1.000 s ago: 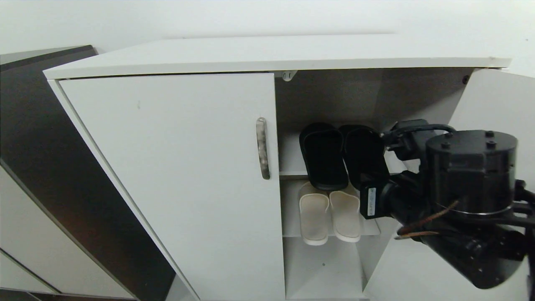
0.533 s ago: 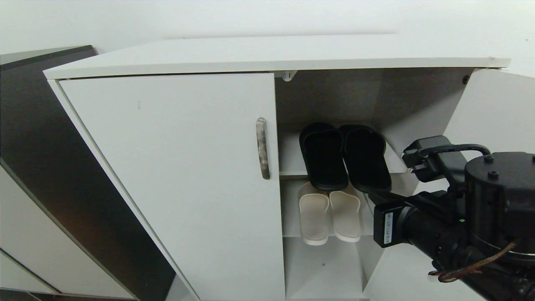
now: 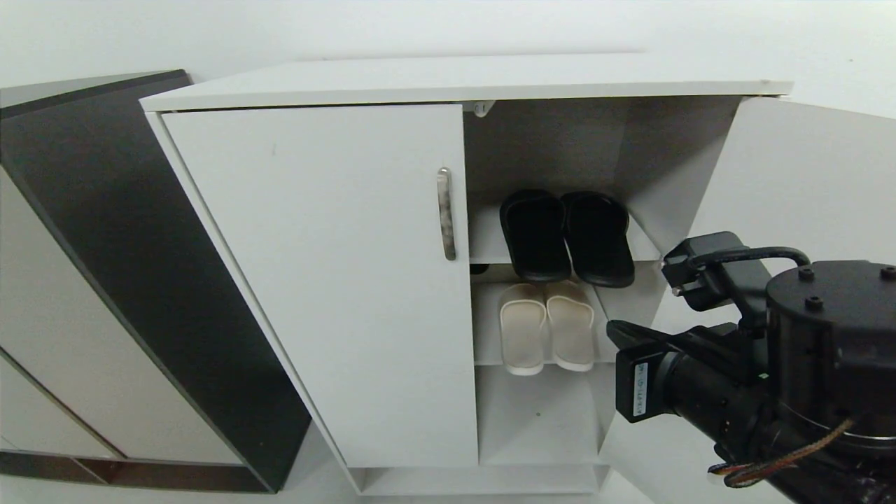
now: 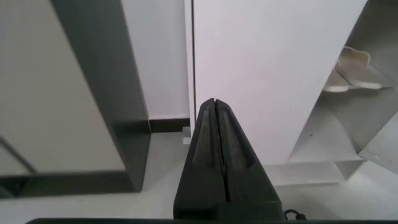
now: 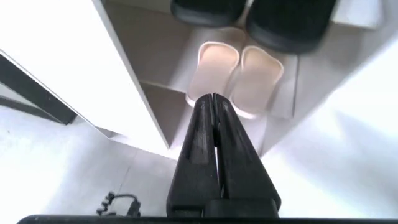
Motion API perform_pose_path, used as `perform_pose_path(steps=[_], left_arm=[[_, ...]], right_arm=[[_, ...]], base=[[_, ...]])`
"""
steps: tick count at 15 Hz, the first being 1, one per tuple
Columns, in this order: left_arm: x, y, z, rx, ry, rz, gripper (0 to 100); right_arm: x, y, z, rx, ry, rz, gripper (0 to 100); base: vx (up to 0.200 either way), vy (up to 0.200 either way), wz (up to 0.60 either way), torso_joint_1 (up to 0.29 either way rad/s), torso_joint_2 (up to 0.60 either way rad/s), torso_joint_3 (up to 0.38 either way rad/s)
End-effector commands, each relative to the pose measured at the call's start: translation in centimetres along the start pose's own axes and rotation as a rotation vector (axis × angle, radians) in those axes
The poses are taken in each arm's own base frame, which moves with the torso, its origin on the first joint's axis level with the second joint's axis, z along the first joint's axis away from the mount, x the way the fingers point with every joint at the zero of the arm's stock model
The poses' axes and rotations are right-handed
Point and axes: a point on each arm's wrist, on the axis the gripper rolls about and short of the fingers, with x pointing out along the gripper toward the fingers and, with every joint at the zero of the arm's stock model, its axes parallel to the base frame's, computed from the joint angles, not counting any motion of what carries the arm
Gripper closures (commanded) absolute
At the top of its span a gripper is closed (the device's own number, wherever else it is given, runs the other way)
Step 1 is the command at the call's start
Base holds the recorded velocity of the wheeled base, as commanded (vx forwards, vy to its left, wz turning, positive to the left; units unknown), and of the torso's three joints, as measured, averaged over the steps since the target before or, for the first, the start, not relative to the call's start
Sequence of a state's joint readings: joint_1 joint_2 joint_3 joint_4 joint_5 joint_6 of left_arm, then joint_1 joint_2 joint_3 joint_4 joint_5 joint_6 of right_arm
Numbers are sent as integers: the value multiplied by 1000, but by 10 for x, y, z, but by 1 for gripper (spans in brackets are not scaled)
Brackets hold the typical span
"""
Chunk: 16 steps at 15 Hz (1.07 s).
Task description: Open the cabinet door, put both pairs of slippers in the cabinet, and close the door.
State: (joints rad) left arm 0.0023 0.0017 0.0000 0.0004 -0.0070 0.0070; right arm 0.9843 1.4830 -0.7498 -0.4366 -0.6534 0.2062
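Cabinet (image 3: 462,73): white, two doors, standing on the floor (image 5: 62,168) against a pale wall.
Left door (image 3: 322,280): shut, with an upright metal handle (image 3: 445,213) at its right edge.
Right door (image 3: 798,175): swung wide open to the right.
Open right side: two shelves and a bottom bay (image 3: 535,420).
Upper shelf (image 3: 486,245): holds the black slippers (image 3: 539,238), a pair side by side and touching. Their near ends hang a little over the shelf's front edge.
Lower shelf (image 3: 485,346): holds the cream slippers (image 3: 523,329), a pair side by side and touching, directly below the black pair. Their near ends also overhang the edge.
Bottom bay: one small dark speck on its floor.
Right arm (image 3: 770,364): in the near right of the scene, in front of the open door.
Right claw (image 5: 214,102): fingers pressed together, holding nothing. It sits on the near side of the open bay, pointing toward the cream slippers and apart from them.
Left claw (image 4: 215,109): fingers pressed together, holding nothing. It is low, facing the left door and apart from it.
Side unit (image 3: 105,245): dark panel with pale faces, just left of the cabinet.
Labels: a white sticker (image 3: 640,388) on the right arm, its print too small to read.
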Motion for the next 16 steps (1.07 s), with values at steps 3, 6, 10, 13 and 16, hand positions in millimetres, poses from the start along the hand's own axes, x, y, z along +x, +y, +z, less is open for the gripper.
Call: perform_pose_path(steps=[3, 6, 10, 13, 16], left_arm=[[0, 0, 0, -1, -1, 0, 100], [0, 0, 0, 1, -1, 0, 100], [0, 0, 0, 1, -1, 0, 100], [0, 0, 0, 1, -1, 0, 100], [0, 0, 0, 1, -1, 0, 100]], right_arm=[[1, 2, -2, -8, 6, 4, 100], [1, 2, -1, -4, 4, 6, 100], [1, 1, -4, -8, 14, 5, 100], [1, 0, -7, -15, 22, 8, 100], [2, -1, -10, -13, 20, 12, 100]], base=[[-200, 0, 0, 5, 2, 5], [-200, 0, 0, 2, 1, -1], [-100, 0, 0, 0, 1, 2], [0, 0, 0, 0, 0, 0], [0, 0, 0, 0, 0, 0]])
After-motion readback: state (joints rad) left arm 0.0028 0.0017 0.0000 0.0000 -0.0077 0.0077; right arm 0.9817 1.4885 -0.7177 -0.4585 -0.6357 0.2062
